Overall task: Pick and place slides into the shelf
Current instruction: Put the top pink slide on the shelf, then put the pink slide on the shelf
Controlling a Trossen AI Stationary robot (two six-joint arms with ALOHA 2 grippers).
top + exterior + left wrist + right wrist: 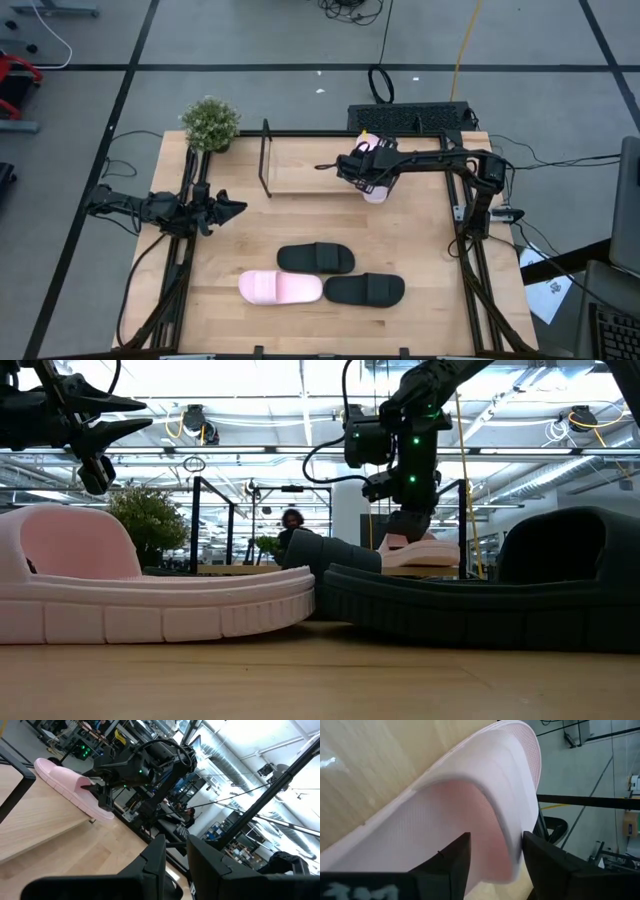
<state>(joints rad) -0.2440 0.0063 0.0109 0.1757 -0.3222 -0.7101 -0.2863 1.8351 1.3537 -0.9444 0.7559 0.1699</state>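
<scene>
A pale pink slide (374, 190) is at the right end of the shelf (300, 165), its heel overhanging the board's front edge; whether it rests on the board cannot be told. Its strap is being let go by the right gripper (492, 852), one finger under the strap and one outside. Three slides are left on the tabletop (430, 260): a black slide (315, 258), a second pink slide (280, 288) and another black one (364, 290). The left gripper (232, 208) is parked at the table's left edge, fingers parted, nothing held. A potted plant (210, 124) is seen at the back left corner.
</scene>
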